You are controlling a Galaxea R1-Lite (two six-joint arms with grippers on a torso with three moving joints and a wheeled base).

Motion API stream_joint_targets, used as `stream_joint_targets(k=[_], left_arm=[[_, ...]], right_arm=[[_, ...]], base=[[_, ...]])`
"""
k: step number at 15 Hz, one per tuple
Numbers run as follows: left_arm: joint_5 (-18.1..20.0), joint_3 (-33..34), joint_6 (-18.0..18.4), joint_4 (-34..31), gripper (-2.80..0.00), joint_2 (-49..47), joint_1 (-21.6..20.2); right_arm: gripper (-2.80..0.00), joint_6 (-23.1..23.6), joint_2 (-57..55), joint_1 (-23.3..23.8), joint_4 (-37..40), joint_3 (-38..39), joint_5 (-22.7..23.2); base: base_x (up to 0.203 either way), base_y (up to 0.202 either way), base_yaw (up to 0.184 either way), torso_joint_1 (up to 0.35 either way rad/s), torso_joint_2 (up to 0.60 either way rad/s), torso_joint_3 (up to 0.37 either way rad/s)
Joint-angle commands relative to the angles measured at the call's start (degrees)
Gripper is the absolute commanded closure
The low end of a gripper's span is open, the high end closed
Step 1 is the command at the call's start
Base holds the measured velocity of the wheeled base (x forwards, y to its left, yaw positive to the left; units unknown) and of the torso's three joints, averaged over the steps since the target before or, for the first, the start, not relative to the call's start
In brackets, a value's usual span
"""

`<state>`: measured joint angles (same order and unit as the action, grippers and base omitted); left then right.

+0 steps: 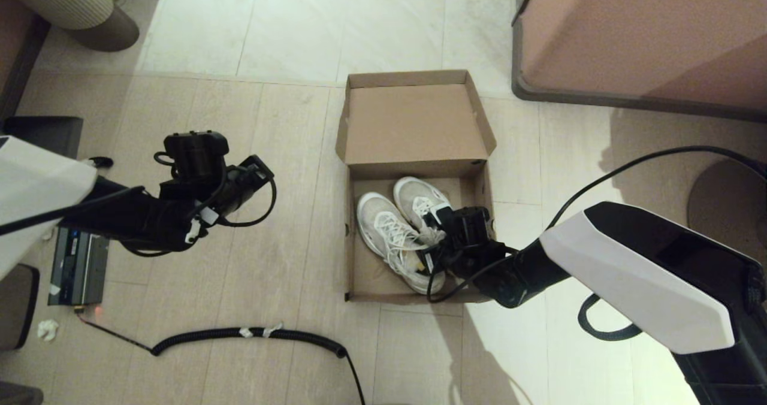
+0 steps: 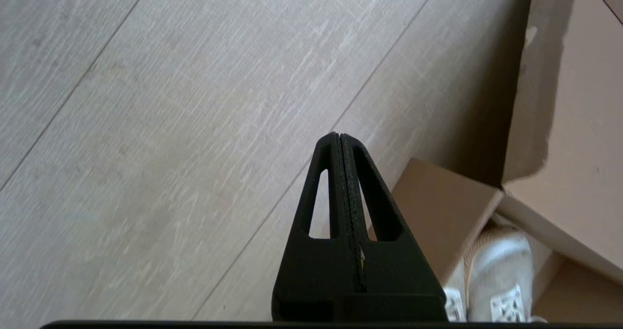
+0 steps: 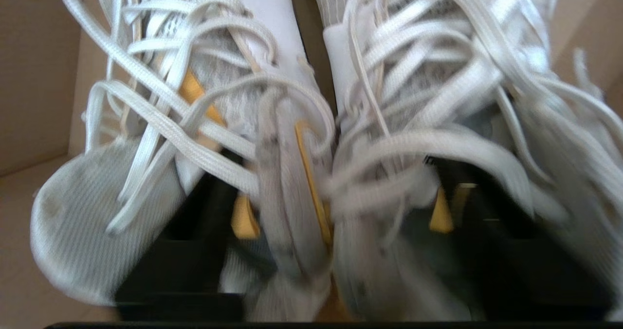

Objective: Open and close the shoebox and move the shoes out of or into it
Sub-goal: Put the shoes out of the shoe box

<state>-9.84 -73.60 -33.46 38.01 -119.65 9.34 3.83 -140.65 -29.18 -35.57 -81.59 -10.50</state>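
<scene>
The brown cardboard shoebox (image 1: 350, 255) lies open on the floor, its hinged lid (image 1: 413, 123) folded back flat on the far side. Both white-and-grey mesh shoes (image 1: 389, 231) lie side by side inside it, toes pointing away from me. My right gripper (image 1: 436, 232) reaches in from the near right. One finger goes into each shoe (image 3: 272, 139), and the two inner collars lie between them (image 3: 336, 222). My left gripper (image 1: 259, 166) hangs shut and empty above the floor, left of the box (image 2: 448, 212); its pads (image 2: 339, 139) meet.
A black coiled cable (image 1: 251, 333) runs across the floor near me. A grey device (image 1: 78, 264) sits at the left. Pinkish furniture (image 1: 647, 33) stands at the far right, a ribbed basket (image 1: 72, 3) at the far left, a round base (image 1: 728, 204) at right.
</scene>
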Motion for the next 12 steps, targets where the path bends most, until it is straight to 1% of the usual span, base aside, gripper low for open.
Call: stream_joint_targets(k=[1,4,6,9,10,12], left_arm=[[-0.1,1.3,-0.2,0.3,0.0,1.9,-0.4],[0.0,2.8,-0.3,1.5,0.0,2.1,-0.8],[0.0,3.1,-0.3,2.1,0.0,1.8,-1.1],[0.2,3.2,-0.1,1.9,0.0,2.2,-1.1],[0.2,3.2,-0.1,1.9,0.0,2.3,-1.1],[0.1,3.7,-0.1,1.9,0.0,3.4,-1.1]], right_arm=[[0.0,0.0,-2.0,-0.4,-0.2,-1.2,0.0],[0.0,0.0,-1.4,-0.9,-0.2,-1.4,0.0],[0.0,-0.2,1.1,-0.9,0.7,-1.4,0.1],[0.0,-1.3,7.9,-1.2,6.3,-0.8,0.7],[0.0,-2.4,9.9,-1.3,8.3,-0.4,1.0],[0.0,-5.6,13.6,-1.7,12.9,0.2,3.4]], base=[[0.0,0.0,0.0,0.0,0.0,0.0],[0.0,0.0,0.0,0.0,0.0,0.0],[0.0,0.0,0.0,0.0,0.0,0.0],[0.0,0.0,0.0,0.0,0.0,0.0],[0.0,0.0,0.0,0.0,0.0,0.0],[0.0,0.0,0.0,0.0,0.0,0.0]])
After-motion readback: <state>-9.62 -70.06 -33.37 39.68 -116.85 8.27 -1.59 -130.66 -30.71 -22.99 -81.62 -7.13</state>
